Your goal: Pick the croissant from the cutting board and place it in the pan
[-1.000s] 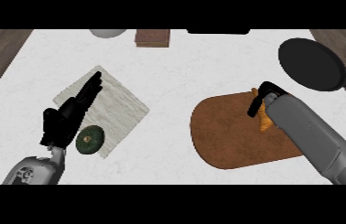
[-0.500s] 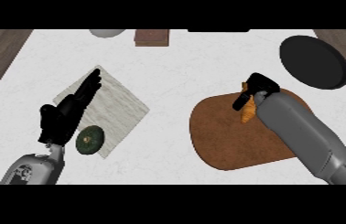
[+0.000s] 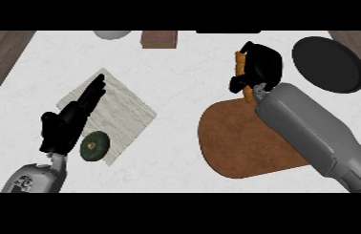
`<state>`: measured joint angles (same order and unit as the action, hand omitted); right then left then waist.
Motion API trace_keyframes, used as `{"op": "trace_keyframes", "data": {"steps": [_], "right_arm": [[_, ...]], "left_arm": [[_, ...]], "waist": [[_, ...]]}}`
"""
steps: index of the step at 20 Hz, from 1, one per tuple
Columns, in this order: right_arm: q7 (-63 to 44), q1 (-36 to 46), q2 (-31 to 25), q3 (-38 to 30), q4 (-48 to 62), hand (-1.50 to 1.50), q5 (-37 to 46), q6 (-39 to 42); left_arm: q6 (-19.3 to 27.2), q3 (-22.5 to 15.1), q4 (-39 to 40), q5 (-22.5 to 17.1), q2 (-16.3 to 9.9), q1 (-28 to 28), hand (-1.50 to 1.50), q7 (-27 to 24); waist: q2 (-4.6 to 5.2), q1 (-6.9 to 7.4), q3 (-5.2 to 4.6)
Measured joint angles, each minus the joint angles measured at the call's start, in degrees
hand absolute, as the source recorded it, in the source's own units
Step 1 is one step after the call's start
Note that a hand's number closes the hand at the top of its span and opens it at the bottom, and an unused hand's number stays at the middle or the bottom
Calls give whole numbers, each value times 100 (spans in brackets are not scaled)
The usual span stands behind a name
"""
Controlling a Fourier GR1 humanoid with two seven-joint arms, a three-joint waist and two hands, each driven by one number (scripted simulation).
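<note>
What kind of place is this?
Most likely a kitchen counter: a dark pan sits on a pale, marble-like counter, a brown cutting board lies beside it, and the right hand holds a croissant.

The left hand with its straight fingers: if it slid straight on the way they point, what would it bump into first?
Probably the small brown box at the counter's far edge. The left hand points up and right over the pale mat, and nothing else lies on that line.
</note>
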<state>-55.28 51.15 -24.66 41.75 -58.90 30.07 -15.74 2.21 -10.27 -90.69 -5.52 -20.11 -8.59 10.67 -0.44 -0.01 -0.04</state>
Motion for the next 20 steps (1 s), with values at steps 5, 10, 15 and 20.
{"op": "trace_keyframes", "data": {"steps": [5, 10, 15, 20], "right_arm": [[-212, -16, -115, -124, -496, 150, 830, -457], [-167, -321, -271, -660, -601, 150, 1202, -869], [331, -613, -391, -1413, -363, 150, 1085, -1545], [1442, -689, -368, -2137, 572, 150, 746, -2086]], "left_arm": [[-72, 96, 84, 18, -9, -2, 0, -60], [-130, 186, -4, 27, -7, -12, 0, -19], [-130, 149, 51, 129, 102, -74, 0, -25], [-197, 149, 11, 203, 178, 15, 0, -58]], "waist": [[8, -41, 0], [24, -26, 4], [51, 1, 7], [71, 70, 9]]}}
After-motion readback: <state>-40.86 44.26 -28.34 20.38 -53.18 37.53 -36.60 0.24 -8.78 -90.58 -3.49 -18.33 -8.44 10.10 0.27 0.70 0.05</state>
